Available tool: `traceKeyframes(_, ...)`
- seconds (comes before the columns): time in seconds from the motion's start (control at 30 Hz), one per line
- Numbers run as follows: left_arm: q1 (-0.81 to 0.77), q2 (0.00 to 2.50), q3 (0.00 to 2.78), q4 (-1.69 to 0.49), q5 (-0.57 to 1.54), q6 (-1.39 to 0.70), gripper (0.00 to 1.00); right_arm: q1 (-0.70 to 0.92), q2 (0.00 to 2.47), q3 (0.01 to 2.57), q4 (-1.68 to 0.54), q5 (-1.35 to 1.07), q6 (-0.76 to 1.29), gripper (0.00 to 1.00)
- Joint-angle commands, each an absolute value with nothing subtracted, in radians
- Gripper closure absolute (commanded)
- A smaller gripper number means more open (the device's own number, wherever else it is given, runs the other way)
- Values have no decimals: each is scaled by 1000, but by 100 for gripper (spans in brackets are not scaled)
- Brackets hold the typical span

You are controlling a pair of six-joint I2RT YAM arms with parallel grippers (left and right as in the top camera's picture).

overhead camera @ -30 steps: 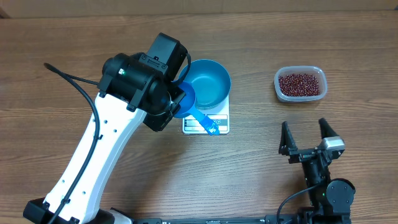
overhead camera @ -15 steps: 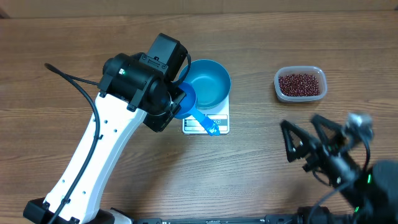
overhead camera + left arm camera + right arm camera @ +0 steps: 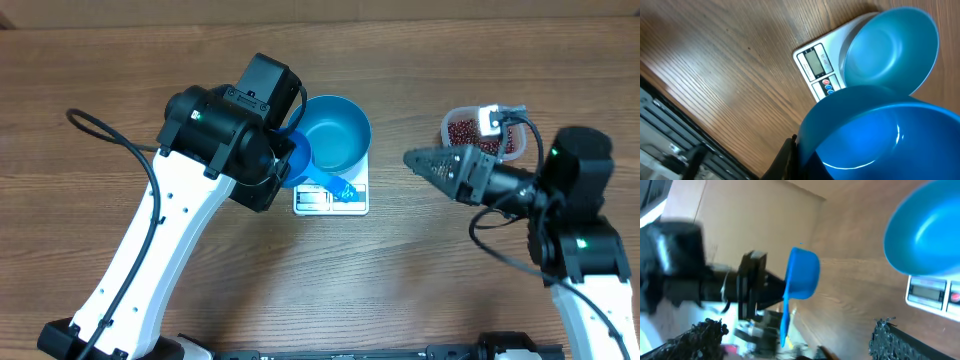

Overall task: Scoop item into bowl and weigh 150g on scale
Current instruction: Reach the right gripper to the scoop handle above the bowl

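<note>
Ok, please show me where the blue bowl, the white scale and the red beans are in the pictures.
blue bowl [image 3: 338, 135], overhead view, on its inner floor.
white scale [image 3: 318, 203], overhead view, on its front panel.
red beans [image 3: 461, 131], overhead view, on the left part of the heap.

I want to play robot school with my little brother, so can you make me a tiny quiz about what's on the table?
1. True or false: the blue bowl already has beans in it.
2. Pick one. What is the left gripper holding? A) the blue scoop B) the bowl C) nothing
3. Fill the gap: the bowl stands on the white ____.

Key
1. False: the bowl is empty; the beans are in the clear tub.
2. A.
3. scale.
</note>
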State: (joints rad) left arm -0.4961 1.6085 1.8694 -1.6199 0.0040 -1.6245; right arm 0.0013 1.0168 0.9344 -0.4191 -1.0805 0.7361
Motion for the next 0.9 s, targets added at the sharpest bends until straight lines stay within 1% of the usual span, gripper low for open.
traceKeyframes(0.0, -500, 1610, 1870, -1613, 0, -1805, 96, 2, 1039, 954, -396, -1021, 902, 4)
traceKeyframes(0.2, -500, 1610, 1870, -1580, 14, -2002, 96, 84, 1039, 954, -285, -886, 1105, 4)
traceKeyframes(0.3, -500, 1610, 1870, -1553, 76, -2060, 96, 183, 1039, 954, -218, -776, 1178, 4)
traceKeyframes(0.43, -500, 1615, 1869, -1539, 79, -2084, 96, 333, 1039, 954, -164, -603, 1235, 5)
traceKeyframes(0.57, -500, 1638, 1870, -1533, 88, -2084, 96, 465, 1039, 954, -149, -409, 1245, 5)
traceKeyframes(0.63, -500, 1656, 1869, -1533, 108, -2083, 96, 506, 1039, 954, -149, -351, 1229, 7)
traceKeyframes(0.8, -500, 1687, 1869, -1535, 141, -2064, 96, 556, 1040, 954, -152, -289, 1132, 17)
traceKeyframes(0.87, -500, 1688, 1870, -1536, 151, -2064, 96, 555, 1040, 954, -155, -288, 1107, 18)
